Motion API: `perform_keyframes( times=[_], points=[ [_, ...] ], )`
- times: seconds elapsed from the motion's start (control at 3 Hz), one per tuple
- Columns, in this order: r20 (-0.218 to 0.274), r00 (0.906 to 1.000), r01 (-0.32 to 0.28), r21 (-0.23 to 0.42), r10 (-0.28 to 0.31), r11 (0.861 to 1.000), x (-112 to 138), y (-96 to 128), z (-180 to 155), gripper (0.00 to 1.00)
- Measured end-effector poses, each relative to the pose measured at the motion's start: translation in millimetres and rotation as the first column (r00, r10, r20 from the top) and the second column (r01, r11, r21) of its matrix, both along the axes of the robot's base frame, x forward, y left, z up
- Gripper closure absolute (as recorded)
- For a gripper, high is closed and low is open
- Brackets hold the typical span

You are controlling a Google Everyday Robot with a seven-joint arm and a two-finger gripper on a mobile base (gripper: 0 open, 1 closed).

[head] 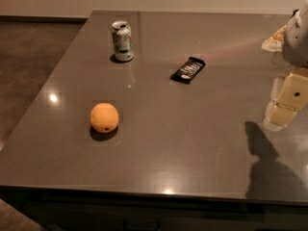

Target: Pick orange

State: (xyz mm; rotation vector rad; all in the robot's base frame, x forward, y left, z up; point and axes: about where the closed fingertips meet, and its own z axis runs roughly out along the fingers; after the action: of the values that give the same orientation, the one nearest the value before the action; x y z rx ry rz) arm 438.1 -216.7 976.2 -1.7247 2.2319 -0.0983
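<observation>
Gripper [280, 114]: located at the right edge of the frame, hanging above the table [183, 143] with nothing in its grasp. It is built from pale cream, blocky, hard-looking segments. It is fully open. Its dark shadow [262, 162] falls on the table below it, toward the lower right.

Table: a flat slab with a smooth, glossy grey-brown top. The finish is reflective and shows small bright light spots at the left and along the near edge.

Orange [104, 117]: resting on the table in the left-centre of the frame, well apart from the gripper.
- Shape: near-spherical, so no long axis can be told.
- Surface: matte orange skin, evenly coloured and lighter on top.
- Marking: one small dark spot low on the side that faces the bottom of the frame.
- Contact: it sits on its own dark shadow and touches no other item.

Soda can [122, 41]: upright in the upper left of the frame, cylindrical, with a metal top and a green-and-white print.

Wrapped bar [188, 70]: flat, black and glossy. It lies near the upper centre, with its long axis running diagonally from lower left to upper right.
</observation>
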Motion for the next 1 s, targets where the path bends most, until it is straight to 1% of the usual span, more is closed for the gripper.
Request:
perform_keyframes(
  times=[0.33,0.67,1.0],
  points=[
    [0.0,1.0,0.0,0.0,0.0,1.0,0.0,0.0,0.0,0.0],
    [-0.008,0.9968,-0.079,0.068,0.079,0.995,11.2,38.7,-3.9,0.0],
    [-0.007,0.9885,-0.149,0.135,0.151,0.98,19.6,74.8,-7.8,0.0]
  ],
)
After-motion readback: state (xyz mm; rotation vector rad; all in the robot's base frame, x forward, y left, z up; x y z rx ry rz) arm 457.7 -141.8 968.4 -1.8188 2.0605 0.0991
